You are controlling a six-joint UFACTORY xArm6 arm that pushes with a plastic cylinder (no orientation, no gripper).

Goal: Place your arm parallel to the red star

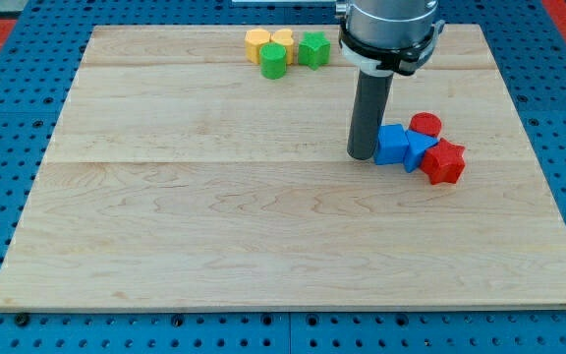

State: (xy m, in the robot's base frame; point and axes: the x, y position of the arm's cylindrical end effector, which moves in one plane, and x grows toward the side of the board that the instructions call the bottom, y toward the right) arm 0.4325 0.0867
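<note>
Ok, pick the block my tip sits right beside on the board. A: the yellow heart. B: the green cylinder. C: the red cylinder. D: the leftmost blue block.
D: my tip stands directly at the view's left of the leftmost blue block, while the red star lies at the far right of that cluster.

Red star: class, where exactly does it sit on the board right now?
The red star sits right of the view's centre, touching a blue block, below the red cylinder; my tip is further left.

Single view, high and angled down over the whole board (263,256).
</note>
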